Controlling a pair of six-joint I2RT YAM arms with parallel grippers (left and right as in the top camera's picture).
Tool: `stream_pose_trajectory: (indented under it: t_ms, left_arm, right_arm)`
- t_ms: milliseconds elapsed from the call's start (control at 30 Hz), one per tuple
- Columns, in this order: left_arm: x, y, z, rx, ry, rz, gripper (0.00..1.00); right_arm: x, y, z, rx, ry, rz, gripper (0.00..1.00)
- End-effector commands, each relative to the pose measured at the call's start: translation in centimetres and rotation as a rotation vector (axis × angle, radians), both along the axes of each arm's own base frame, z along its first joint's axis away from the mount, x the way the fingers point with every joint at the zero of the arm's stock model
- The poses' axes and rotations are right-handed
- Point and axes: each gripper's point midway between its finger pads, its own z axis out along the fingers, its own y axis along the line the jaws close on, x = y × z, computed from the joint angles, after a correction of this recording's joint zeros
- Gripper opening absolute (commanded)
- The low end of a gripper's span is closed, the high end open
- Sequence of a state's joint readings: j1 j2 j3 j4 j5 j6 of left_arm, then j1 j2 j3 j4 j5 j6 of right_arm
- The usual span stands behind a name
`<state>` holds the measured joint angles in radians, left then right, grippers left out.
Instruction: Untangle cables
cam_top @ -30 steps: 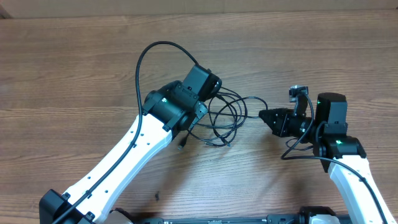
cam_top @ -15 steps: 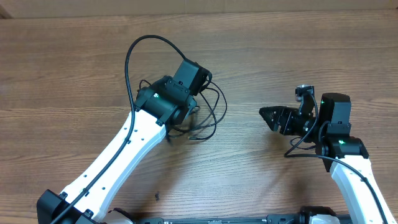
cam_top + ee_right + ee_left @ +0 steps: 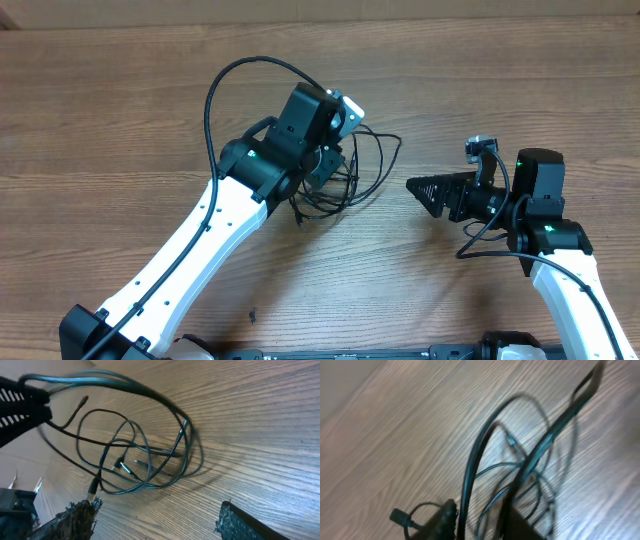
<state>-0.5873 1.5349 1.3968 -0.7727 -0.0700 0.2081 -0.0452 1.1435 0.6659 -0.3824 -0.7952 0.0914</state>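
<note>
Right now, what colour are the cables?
The cables are black; clearest in the right wrist view.

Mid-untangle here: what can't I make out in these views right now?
Right wrist: the left gripper is cut off by the left edge, so whether it clamps the cables cannot be told.
Overhead: its fingertips are hidden under its own wrist, and the strands are too thin to count.
Left wrist: motion blur smears the loops, so the crossings are unreadable.
Overhead: the plug ends are too small to identify.

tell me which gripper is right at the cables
The left gripper: it sits right over the cables. The right gripper stands off to the side, open and empty.
</note>
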Motion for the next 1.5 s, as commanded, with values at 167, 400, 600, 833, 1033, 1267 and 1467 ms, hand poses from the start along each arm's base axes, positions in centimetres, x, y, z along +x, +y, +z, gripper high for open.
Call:
stream_pose_trajectory:
  t_ms: [167, 400, 600, 833, 1033, 1267, 1467]
  left_arm:
    - [-0.5, -1.0, 0.5, -0.050, 0.014, -0.033, 0.81]
    - [-0.7, 1.7, -0.6, 0.073, 0.027, 0.041, 1.00]
    - [-0.9, 3.1, -1.7, 0.144, 0.038, 0.076, 1.00]
    - [0.8, 2.9, -4.6, 0.214, -0.026, 0.019, 1.00]
    - [2.8, 2.0, -10.9, 0.273, 0.057, 0.011, 0.99]
    - [4.1, 1.2, -14.0, 0.279, 0.067, 0.011, 0.09]
    - [4.2, 1.2, -12.3, 0.264, 0.044, 0.014, 0.04]
  right_arm:
    - [0.1, 0.2, 0.7, 0.003, -0.035, 0.025, 0.78]
    - [0.1, 0.2, 0.7, 0.003, -0.034, 0.024, 0.78]
    - [0.1, 0.2, 0.7, 0.001, -0.034, 0.022, 0.78]
    - [0.2, 0.1, 0.6, -0.004, -0.033, 0.017, 0.78]
    - [0.2, 0.1, 0.6, -0.005, -0.034, 0.017, 0.78]
    - [0.4, -0.4, 0.1, -0.035, -0.025, -0.013, 0.78]
    - [0.4, -0.5, 0.1, -0.037, -0.024, -0.015, 0.78]
